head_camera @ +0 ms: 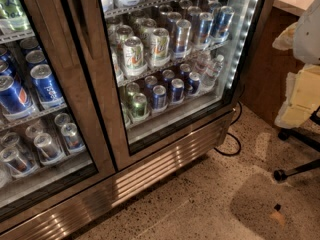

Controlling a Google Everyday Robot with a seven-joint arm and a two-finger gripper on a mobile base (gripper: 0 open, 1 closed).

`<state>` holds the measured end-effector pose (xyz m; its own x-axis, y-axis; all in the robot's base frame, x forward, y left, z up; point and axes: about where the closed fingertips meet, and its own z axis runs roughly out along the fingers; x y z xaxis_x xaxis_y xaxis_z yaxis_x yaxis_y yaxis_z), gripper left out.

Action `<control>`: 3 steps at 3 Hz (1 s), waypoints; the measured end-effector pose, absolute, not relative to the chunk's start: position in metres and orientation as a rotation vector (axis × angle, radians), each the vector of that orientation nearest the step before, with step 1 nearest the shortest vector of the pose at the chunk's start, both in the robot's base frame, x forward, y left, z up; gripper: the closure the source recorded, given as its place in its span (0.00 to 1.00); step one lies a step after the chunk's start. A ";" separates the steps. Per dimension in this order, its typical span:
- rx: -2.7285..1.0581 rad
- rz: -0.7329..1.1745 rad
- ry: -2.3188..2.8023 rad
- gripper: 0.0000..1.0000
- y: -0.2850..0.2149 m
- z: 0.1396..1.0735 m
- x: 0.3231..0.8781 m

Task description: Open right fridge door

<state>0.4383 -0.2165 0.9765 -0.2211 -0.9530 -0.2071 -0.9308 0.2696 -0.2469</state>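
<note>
**A:** What sits farthest left?

**B:** The left glass door (37, 119) of the fridge (107, 149), with blue Pepsi cans (45, 86) behind it and silver cans (47, 146) on the shelf below.

**A:** And the right fridge door (167, 69)?

**B:** Just beside it, filling the middle. It looks shut, flush in its steel frame. Its dark vertical handle (82, 14) runs along its left edge, and rows of cans stand on wire shelves behind the glass. The ribbed grille (165, 159) runs beneath both doors.

**A:** Right of the fridge?

**B:** A black cable (230, 146) loops on the speckled floor (200, 204) at the fridge's lower corner.

**A:** Where's the gripper (300, 96)?

**B:** At the right edge, a pale cream shape well apart from the door and touching nothing on it. It is wide open. Below it is a black leg with a caster (280, 175).
</note>
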 end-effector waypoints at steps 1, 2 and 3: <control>-1.724 -0.099 2.231 0.00 -0.216 0.976 0.438; -1.702 -0.072 2.199 0.00 -0.213 0.979 0.442; -1.654 0.016 2.120 0.00 -0.211 0.984 0.452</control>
<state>0.4521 -0.2106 0.9843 -0.1807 -0.9185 -0.3517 -0.9238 0.2812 -0.2598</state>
